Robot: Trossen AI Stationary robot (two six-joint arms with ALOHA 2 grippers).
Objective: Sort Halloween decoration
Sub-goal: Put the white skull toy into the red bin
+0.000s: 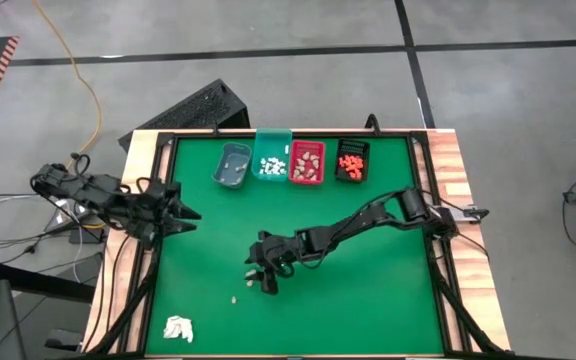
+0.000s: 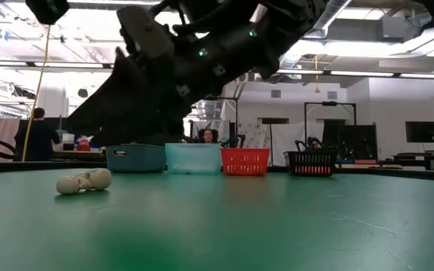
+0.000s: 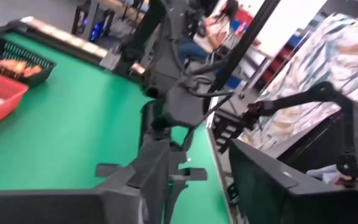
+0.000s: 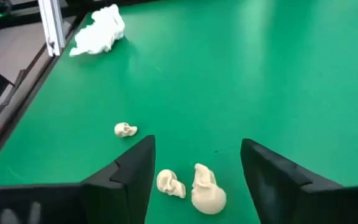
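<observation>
- The right tool (image 4: pixel 197 168) hangs over the middle of the green surface (image 1: pixel 368 290), a little toward its front edge, with its jaws spread wide and nothing between them; two pale skull-shaped decorations (image 4: pixel 191 186) lie on the cloth directly under the gap, touching or nearly touching each other.
- A third small skull (image 4: pixel 125 129) sits just beside that pair, toward the front left corner, apart from them.
- The left tool (image 1: pixel 183 212) waits at the left edge of the surface, released and holding nothing.
- The remaining sorted decorations sit in four bins along the back edge: the grey bin (image 1: pixel 233 166) shows nothing that can be made out, the teal bin (image 1: pixel 272 165) holds white pieces, the red bin (image 1: pixel 307 163) pale tan ones, and the black bin (image 1: pixel 352 161) orange ones.
- A white papery wad (image 1: pixel 178 327) lies near the front left corner; it is not one of the pieces to sort.
- The skulls look like hard moulded plastic: probably very light, stiff, smooth and rounded, so likely to squirt out sideways or roll if pinched off-centre.
- Judged from their shape, the safest hold is across the widest part of the rounded dome, one piece at a time, with the fingers brought down to the cloth on either side.
- With two pieces so close together, closing on both could knock one away.
- No brand, label or readable writing shows on any piece, bin or the surface.
</observation>
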